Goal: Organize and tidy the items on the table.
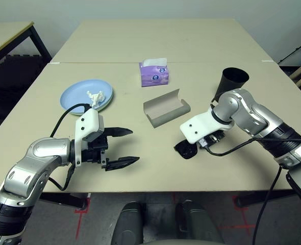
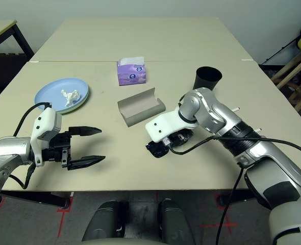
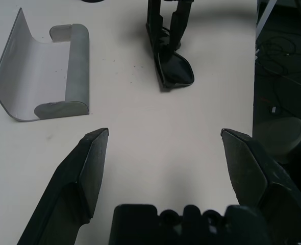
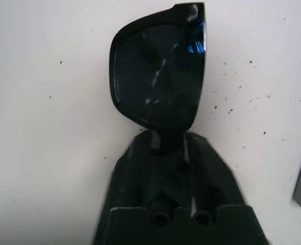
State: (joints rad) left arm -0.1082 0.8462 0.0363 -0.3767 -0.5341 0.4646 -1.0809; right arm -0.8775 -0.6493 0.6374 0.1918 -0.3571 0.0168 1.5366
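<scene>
Black sunglasses (image 4: pixel 158 71) lie on the table (image 1: pixel 150 173) near its front edge, right of centre. My right gripper (image 4: pixel 168 140) is shut on them at one lens's edge. An open grey glasses case (image 1: pixel 166 107) sits just behind them to the left. A light blue plate (image 1: pixel 79 94) at the left holds a crumpled white paper wad (image 1: pixel 95 97). A black cup (image 1: pixel 233 81) stands behind my right arm. My left gripper (image 1: pixel 121 147) hovers open and holds nothing, in front of the plate, with its fingers pointing toward the sunglasses (image 3: pixel 176 69).
A purple tissue box (image 1: pixel 154 74) stands at mid-table by the seam. A black-framed table (image 1: pixel 7 35) stands at the far left. Chair legs (image 2: pixel 298 76) show off the table's right side. Bare tabletop lies between the two grippers.
</scene>
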